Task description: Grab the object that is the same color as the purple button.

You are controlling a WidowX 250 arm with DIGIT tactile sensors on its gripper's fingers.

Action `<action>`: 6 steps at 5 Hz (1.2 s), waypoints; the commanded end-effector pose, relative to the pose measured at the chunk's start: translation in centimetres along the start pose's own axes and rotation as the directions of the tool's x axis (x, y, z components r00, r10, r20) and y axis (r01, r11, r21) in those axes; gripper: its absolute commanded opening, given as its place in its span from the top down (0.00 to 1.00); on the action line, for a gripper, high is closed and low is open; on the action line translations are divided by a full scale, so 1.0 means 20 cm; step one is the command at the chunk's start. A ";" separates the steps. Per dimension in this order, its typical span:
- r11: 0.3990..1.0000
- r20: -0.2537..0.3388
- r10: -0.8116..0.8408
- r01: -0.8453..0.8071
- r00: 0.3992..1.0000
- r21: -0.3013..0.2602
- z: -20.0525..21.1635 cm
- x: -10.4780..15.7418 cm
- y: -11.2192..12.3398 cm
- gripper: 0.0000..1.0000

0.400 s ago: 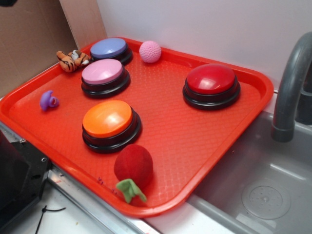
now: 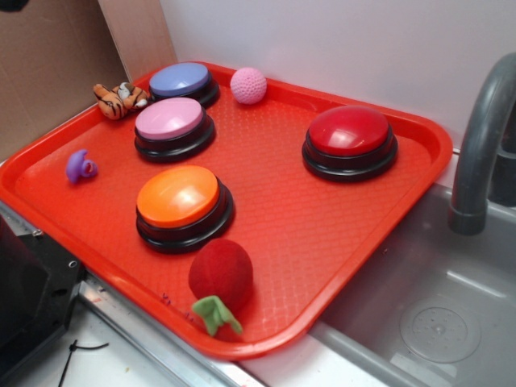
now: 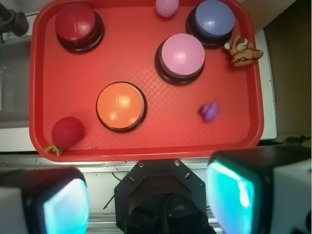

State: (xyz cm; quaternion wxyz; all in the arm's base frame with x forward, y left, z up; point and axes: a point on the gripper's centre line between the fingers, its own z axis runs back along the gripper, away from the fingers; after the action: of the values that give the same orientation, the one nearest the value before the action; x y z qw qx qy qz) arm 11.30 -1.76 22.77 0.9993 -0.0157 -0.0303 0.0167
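Note:
The object, a tiny violet-purple toy [image 2: 80, 166], lies near the left edge of the red tray [image 2: 339, 242]. In the wrist view the toy [image 3: 209, 111] sits right of the orange button. The purple button [image 2: 184, 80] with its lavender dome stands at the tray's far left corner, and the wrist view shows this button [image 3: 213, 20] at top right. My gripper [image 3: 151, 204] hangs high above the robot base, off the tray's near edge. It is open, its pads [image 3: 236, 195] far apart with nothing between them. The exterior view does not show the gripper.
On the tray stand a pink-topped button [image 2: 171, 121], an orange button [image 2: 181, 199] and a red button [image 2: 350, 135]. A pink knitted ball [image 2: 248, 85], a tiger toy [image 2: 119, 99] and a red plush fruit [image 2: 221, 274] lie there too. A grey faucet [image 2: 480, 153] and a sink [image 2: 435, 314] are at the right.

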 end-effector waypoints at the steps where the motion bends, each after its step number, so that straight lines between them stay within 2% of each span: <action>1: 0.933 0.081 0.361 -0.360 0.929 -0.023 -0.09 0.06 0.17 0.00; 2: 0.847 0.129 0.530 -0.530 0.838 -0.037 -0.22 0.08 0.27 0.00; 3: 0.717 0.193 0.687 -0.697 0.700 -0.024 -0.39 0.09 0.43 0.00; 4: 0.622 0.238 0.764 -0.783 0.600 -0.020 -0.49 0.14 0.52 0.00; 5: 0.565 0.275 0.797 -0.824 0.538 -0.025 -0.62 0.17 0.59 0.00; 6: 0.535 0.277 0.813 -0.845 0.513 -0.008 -0.75 0.21 0.63 0.00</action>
State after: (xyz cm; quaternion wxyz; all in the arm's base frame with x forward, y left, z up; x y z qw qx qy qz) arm 16.13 10.01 6.74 0.8614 0.0354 -0.1210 0.4921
